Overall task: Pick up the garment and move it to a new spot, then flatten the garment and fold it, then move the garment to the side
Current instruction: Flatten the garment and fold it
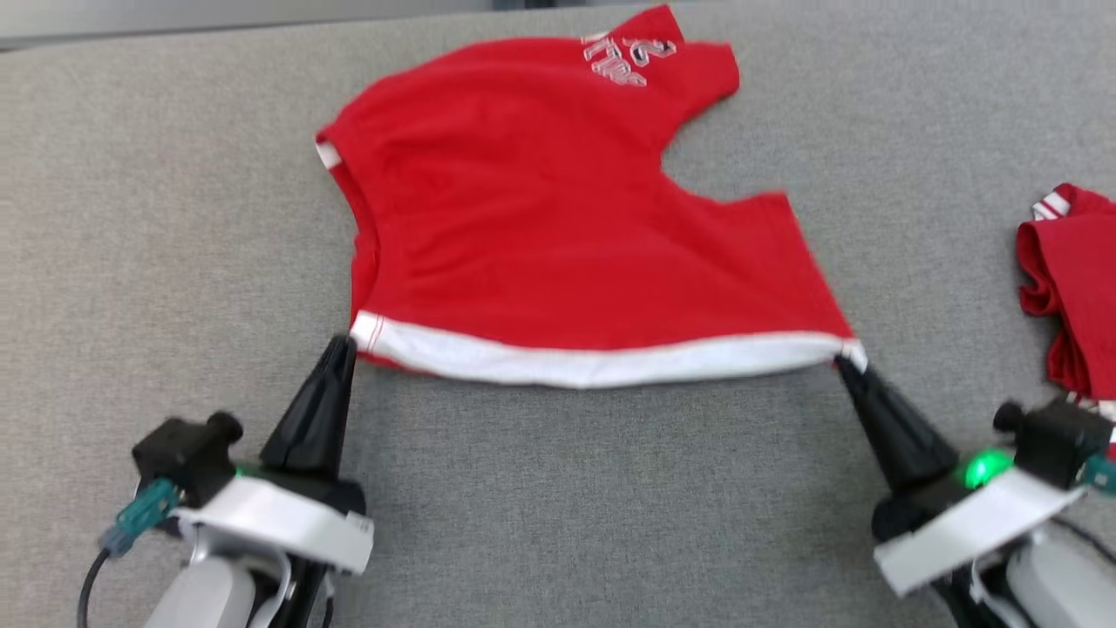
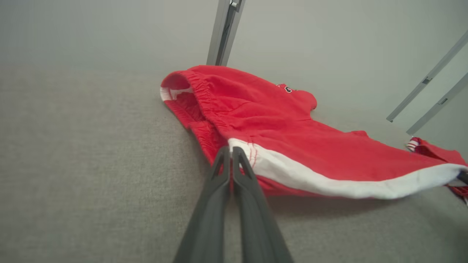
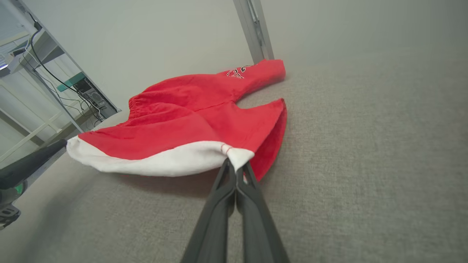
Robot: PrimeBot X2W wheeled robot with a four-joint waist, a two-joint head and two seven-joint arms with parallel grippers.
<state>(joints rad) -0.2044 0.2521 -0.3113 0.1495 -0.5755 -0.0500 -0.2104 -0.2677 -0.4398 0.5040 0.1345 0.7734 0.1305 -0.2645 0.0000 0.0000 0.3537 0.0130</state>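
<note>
**Left claw** [image 1: 343, 342]: closed, its two dark fingers pressed together on the left end of the garment's [image 1: 540, 218] near edge.

**Right claw** [image 1: 844, 359]: closed, pinching the right end of that same edge at the white corner.

**White band** [image 1: 593, 362]: runs the whole length of the garment's near edge. It is drawn out between the two claws, slightly bowed in the middle, and held clear of the worktop [image 1: 131, 218], with a shadow beneath it.

**Garment**: red. It sits mid-way across the grey worktop, its near edge raised and its far part lying on the surface.
- Left side: a gathered elastic opening [image 2: 182, 91].
- Right side: a curved notch [image 1: 689, 170] cut in between two flaps.
- Far right flap: white lettering [image 1: 623, 57], too blurred to read.

**Second red cloth** [image 1: 1068, 279]: bunched, with white stripes at its top. It lies on the worktop well apart to the garment's right.

**Metal post** [image 2: 223, 33]: stands upright just beyond the garment's far edge, against a pale wall.
</note>
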